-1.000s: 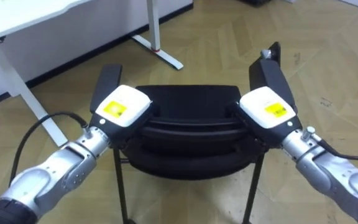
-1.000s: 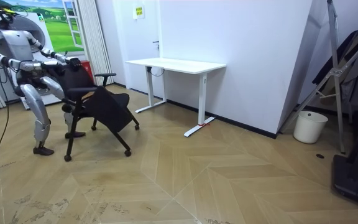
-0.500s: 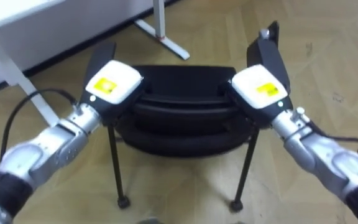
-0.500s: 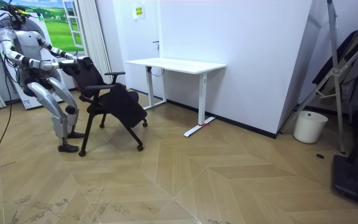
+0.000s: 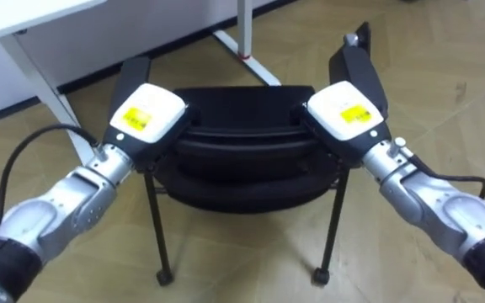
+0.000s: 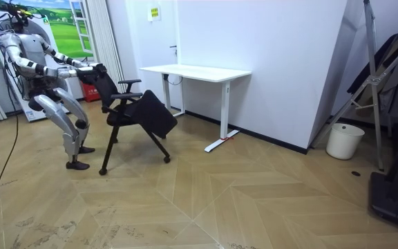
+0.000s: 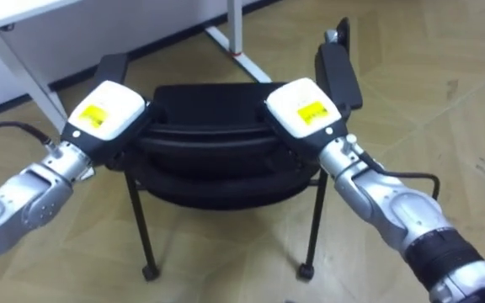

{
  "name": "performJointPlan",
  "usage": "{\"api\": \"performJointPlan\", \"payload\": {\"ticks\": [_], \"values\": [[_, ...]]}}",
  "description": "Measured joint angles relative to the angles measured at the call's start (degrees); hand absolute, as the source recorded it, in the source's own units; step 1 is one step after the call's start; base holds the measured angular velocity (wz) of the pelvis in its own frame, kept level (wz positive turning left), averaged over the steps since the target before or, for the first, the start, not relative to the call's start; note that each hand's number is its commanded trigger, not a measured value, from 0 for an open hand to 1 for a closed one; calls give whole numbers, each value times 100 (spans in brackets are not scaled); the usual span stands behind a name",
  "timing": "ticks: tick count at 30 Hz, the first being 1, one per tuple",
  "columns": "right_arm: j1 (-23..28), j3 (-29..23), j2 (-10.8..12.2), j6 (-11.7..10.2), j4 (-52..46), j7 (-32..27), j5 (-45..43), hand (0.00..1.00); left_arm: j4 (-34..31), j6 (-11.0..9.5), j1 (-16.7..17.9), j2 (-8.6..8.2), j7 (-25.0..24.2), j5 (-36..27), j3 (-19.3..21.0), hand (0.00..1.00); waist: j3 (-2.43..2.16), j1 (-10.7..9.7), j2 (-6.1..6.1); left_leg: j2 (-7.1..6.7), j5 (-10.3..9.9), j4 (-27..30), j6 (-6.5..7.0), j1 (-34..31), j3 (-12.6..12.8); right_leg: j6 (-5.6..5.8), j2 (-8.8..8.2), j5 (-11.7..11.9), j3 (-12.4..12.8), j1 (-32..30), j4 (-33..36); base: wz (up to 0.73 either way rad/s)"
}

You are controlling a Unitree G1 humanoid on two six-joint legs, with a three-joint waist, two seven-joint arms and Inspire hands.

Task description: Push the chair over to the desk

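You have the chair (image 5: 242, 160) squarely between left hand (image 5: 146, 120) and right hand (image 5: 346, 111) for a straight push; grip hidden, can't tell.

From where I stood, the robot's left hand (image 5: 146, 119) and right hand (image 5: 345, 112) rested on either end of the black chair's (image 5: 241, 160) backrest. A white desk (image 5: 32, 17) stood just beyond on the wooden floor (image 5: 428, 76).
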Motion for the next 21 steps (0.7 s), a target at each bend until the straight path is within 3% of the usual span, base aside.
{"api": "performJointPlan", "payload": {"ticks": [2,4,7,10,12,14,15,17,21], "values": [[-30,-1,-27,-31,16,34,-5,100,86,6,-1,-78,108,38,2,100,-3,81,-25,47,104,218,22,-73,44,-21,-33,-201,-15,80,172,8],[-91,-5,-29,-39,47,33,-4,100,92,26,-29,-78,139,68,2,100,36,87,-89,50,104,233,22,-68,96,-24,-34,-304,-20,113,247,21],[-245,35,10,-50,174,18,-9,100,98,97,-55,-92,164,77,25,100,52,185,-130,82,104,161,22,-51,112,-95,-9,-360,-34,110,261,6],[-318,31,-9,-27,139,9,-10,100,75,128,-88,-90,213,76,47,100,46,145,-153,37,80,37,-8,-127,91,-185,-69,-374,-129,92,259,20],[-383,41,-19,-25,151,14,-10,100,18,172,-114,-90,219,72,61,100,48,168,-161,-33,72,-280,4,-283,97,-187,-87,-376,-134,60,257,3],[-438,102,-28,-21,164,14,-1,100,-23,214,-74,-85,257,71,62,100,53,218,-148,-167,180,-1026,-84,-485,182,-220,-163,-390,-202,119,257,-13],[-436,118,-23,-20,177,13,3,100,-22,214,-60,-82,263,72,58,100,67,218,-144,-215,311,-1178,-56,-498,185,-208,-167,-408,-203,167,256,-8],[-432,198,-43,-13,192,8,31,100,-65,219,-3,-54,268,72,51,100,38,192,-147,-373,707,-1360,95,-455,176,-103,-219,-477,-208,251,250,10],[-483,190,-36,55,178,2,30,100,-118,289,-54,-44,262,71,56,100,29,192,-150,-464,742,-1384,158,-448,208,-27,-292,-511,-202,258,228,11]]}}
